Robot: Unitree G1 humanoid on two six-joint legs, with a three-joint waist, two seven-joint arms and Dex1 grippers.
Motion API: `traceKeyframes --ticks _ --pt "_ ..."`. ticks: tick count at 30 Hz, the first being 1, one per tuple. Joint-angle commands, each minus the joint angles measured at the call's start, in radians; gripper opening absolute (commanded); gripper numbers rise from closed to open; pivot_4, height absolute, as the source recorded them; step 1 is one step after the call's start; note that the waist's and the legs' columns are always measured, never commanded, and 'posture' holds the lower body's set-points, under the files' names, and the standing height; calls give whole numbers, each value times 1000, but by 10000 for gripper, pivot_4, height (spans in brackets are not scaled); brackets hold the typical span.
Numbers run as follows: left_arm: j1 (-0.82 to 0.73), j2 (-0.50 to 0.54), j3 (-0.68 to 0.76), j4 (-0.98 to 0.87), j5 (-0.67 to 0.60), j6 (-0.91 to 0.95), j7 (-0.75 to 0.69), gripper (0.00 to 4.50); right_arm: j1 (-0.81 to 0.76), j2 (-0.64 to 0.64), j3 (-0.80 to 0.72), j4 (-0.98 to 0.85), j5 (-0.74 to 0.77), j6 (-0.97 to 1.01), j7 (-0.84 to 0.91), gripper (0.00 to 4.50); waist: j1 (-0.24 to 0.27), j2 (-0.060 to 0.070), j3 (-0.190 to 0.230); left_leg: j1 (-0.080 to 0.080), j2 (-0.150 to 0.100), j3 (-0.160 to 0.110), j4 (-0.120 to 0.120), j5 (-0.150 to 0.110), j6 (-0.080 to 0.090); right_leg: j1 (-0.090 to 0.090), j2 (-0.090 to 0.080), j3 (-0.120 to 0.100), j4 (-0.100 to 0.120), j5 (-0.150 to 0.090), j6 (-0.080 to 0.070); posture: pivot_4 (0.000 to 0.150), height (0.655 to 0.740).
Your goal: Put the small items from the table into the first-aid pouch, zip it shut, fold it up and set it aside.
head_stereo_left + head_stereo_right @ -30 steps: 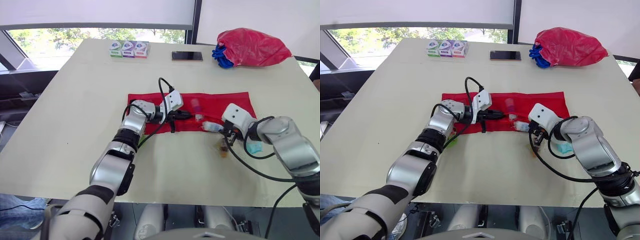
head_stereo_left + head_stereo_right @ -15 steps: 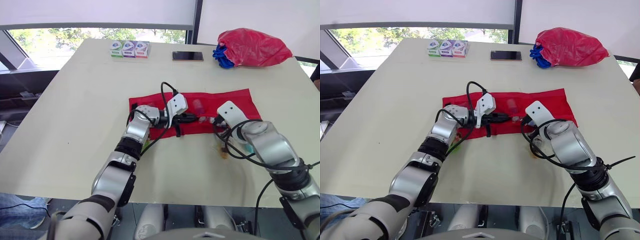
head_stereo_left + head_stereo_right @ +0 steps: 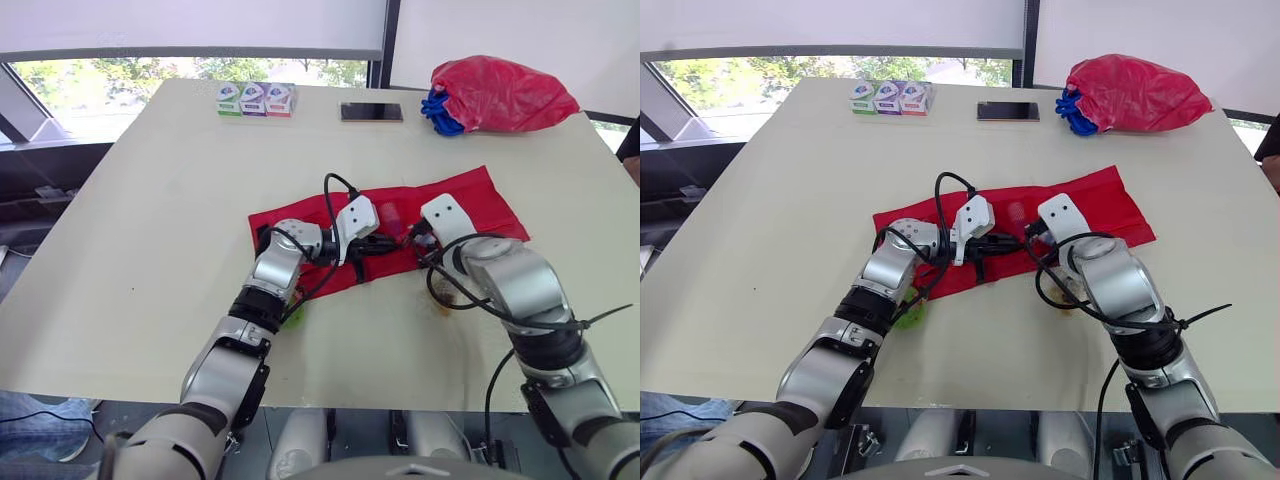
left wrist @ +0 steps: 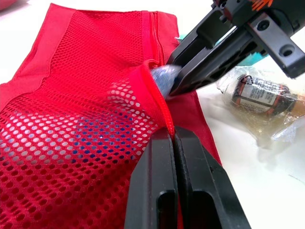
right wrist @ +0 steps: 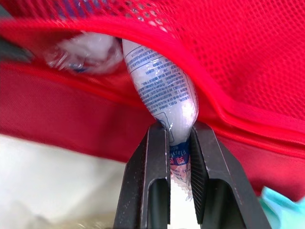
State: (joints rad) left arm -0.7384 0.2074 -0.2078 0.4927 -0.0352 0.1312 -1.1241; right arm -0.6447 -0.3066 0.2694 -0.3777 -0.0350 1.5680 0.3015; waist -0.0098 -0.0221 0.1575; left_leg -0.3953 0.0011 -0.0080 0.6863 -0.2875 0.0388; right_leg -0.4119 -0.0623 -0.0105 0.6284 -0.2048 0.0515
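R gripper (image 5: 176, 132) has moved slightly, to pouch (image 3: 472, 200) mouth, pinching white packet (image 5: 162, 90), nosing it in; L gripper (image 4: 172, 136) pinching lip open. Risk: lip slipping, packet snagging mesh.

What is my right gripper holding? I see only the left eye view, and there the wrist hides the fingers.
Observer: The right wrist view shows the right gripper shut on a white printed packet. The packet's far end is inside the mouth of the red pouch.
Operator: Is the left gripper keeping that mouth open?
Observer: Yes. In the left wrist view the left gripper is shut on the pouch's red edge and lifts the mesh off the layer below.
Operator: Which item lies outside, near the opening?
Observer: A dark roll in clear wrap lies on the table beside the pouch, apart from both grippers.
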Motion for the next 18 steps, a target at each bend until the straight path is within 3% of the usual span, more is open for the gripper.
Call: traceKeyframes --ticks 1,12,18 --pt "-21 -9 -15 -6 -18 -15 -6 0 -27 21 4 -28 23 -23 -11 4045 0 0 0 0 0 0 0 0 0 0 0 0 0 0 0 1500 7400" --pt "-28 12 -21 -3 -23 -38 -47 0 -34 120 -36 56 41 -53 -63 4045 -4 0 0 1 0 0 0 0 0 0 0 0 0 0 0 1500 7400" --pt "-36 10 -22 9 -23 -46 -53 0 -56 127 42 62 79 -56 -36 4045 -5 0 0 1 0 0 -1 0 0 0 1 0 0 0 0 1500 7400"
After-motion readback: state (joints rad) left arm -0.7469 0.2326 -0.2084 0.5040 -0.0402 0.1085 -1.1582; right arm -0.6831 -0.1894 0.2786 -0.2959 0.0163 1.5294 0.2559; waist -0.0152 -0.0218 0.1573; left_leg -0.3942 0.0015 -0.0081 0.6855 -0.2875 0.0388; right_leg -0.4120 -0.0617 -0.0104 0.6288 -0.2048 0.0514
